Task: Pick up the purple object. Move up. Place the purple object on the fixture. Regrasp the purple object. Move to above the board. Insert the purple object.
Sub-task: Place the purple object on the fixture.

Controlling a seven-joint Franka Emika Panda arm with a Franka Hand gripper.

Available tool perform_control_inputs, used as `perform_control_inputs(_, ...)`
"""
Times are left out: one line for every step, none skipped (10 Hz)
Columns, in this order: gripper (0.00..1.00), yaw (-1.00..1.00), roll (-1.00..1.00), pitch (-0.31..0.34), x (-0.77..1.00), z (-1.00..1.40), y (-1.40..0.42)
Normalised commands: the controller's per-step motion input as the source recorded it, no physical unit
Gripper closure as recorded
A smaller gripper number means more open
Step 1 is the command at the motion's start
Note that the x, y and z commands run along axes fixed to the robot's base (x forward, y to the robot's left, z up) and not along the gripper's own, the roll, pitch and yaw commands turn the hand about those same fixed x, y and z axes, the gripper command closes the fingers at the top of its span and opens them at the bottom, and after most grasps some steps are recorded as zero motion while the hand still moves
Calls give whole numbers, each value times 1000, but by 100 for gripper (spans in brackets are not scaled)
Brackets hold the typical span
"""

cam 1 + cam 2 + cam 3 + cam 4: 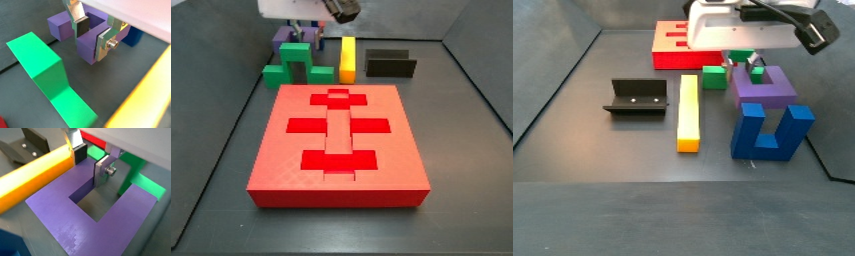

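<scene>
Presently, at the far edge of the floor beyond the red board (338,140): gripper (92,162), raised, fingers (105,44) straddling one prong of the purple object (100,223), apparently clamped. A wrist view adds the green block (47,75); a side view also shows the blue block (771,131), yellow bar (688,112) and fixture (640,98), well apart.

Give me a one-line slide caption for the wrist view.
Claw straddling one prong of the purple block, yellow bar alongside.
</scene>
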Motion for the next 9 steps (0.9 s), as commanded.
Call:
perform_control_inputs(100,-86,-440,237,703,669,-9)
perform_control_inputs(100,-71,-414,229,766,586,-9)
perform_control_inputs(100,-14,-460,63,626,320,0)
perform_control_inputs(100,0,-480,66,683,306,-26)
perform_control_inputs(100,-3,-634,0,686,280,-114)
perform_control_inputs(100,-54,-766,0,671,237,-120)
perform_control_inputs(100,-83,-863,0,709,231,-43)
perform_control_inputs(100,-151,-897,0,649,37,0)
perform_control_inputs(100,-217,-971,-40,637,0,0)
